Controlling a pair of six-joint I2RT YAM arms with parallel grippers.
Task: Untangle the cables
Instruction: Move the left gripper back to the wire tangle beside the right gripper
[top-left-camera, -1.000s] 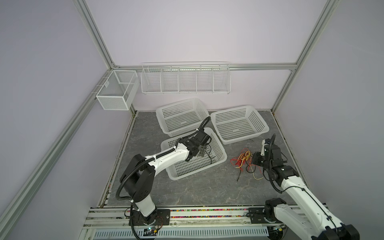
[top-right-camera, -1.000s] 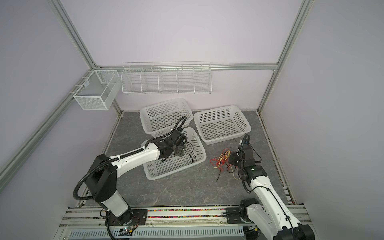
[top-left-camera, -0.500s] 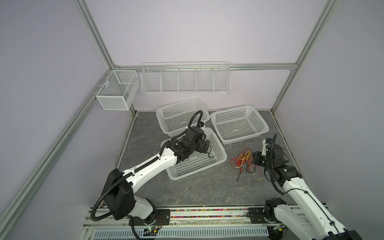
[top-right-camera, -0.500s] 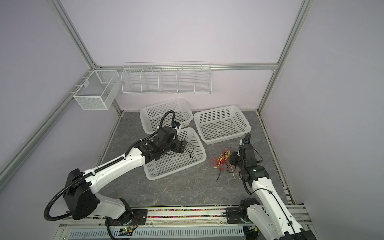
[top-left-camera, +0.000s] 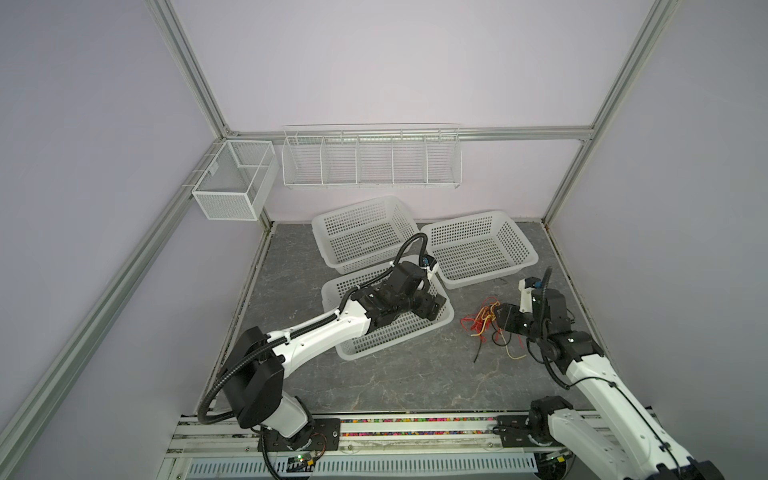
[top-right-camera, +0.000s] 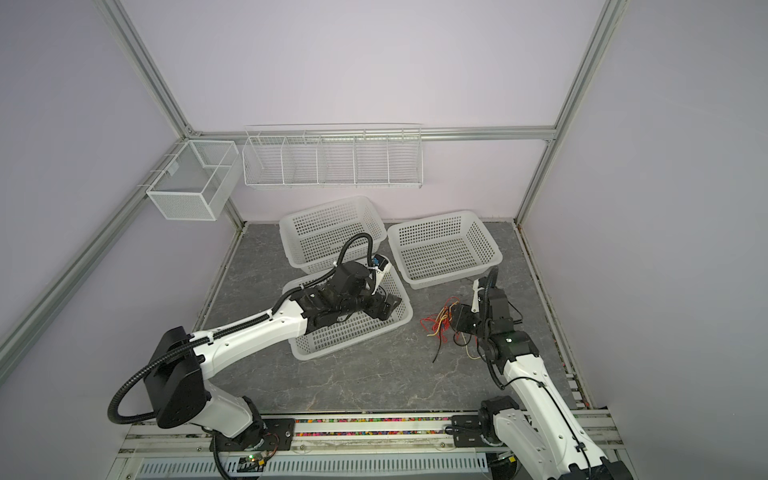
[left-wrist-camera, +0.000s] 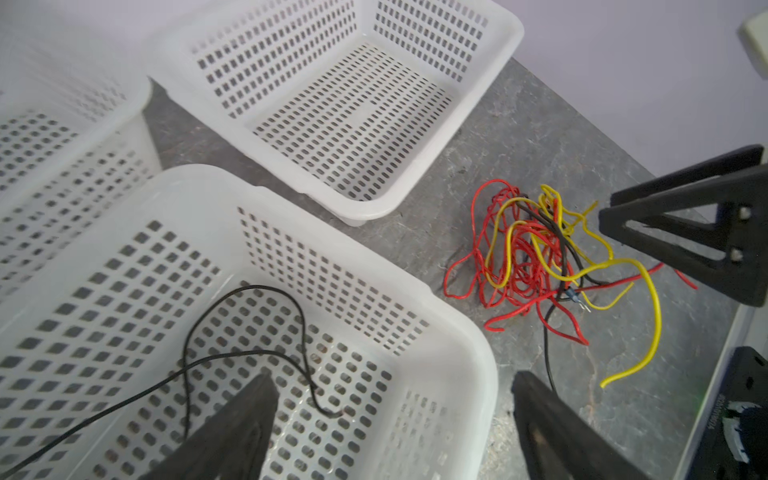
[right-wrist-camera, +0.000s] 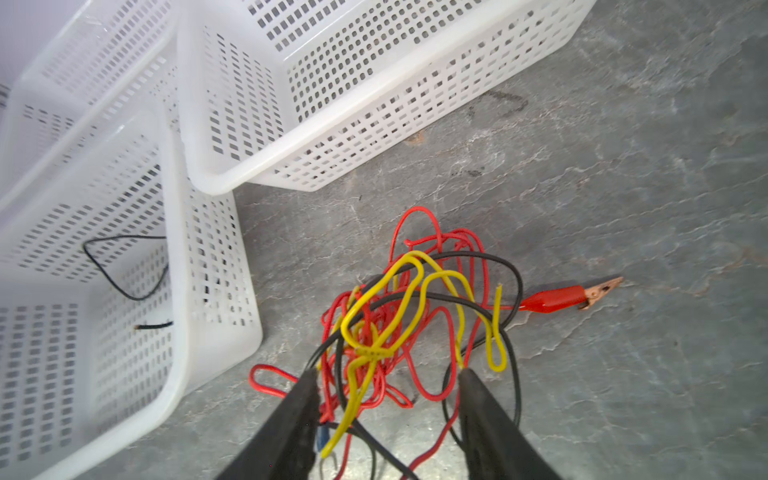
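One black cable (left-wrist-camera: 249, 324) is laid apart in a basket (left-wrist-camera: 357, 257) beneath the open, empty left end effector (left-wrist-camera: 392, 376); the tangle (right-wrist-camera: 415, 316) on the desk (right-wrist-camera: 582, 208) is straddled, seemingly for a pick, by the parted, empty right end effector (right-wrist-camera: 388, 374).

Pale lilac walls (top-left-camera: 395, 62), edged by aluminium frame bars (top-left-camera: 519, 134), enclosed a grey marbled surface (top-left-camera: 395, 374), with a white wire rack (top-left-camera: 371, 166) on the back wall and a mesh box (top-left-camera: 226, 203) on the left rail.
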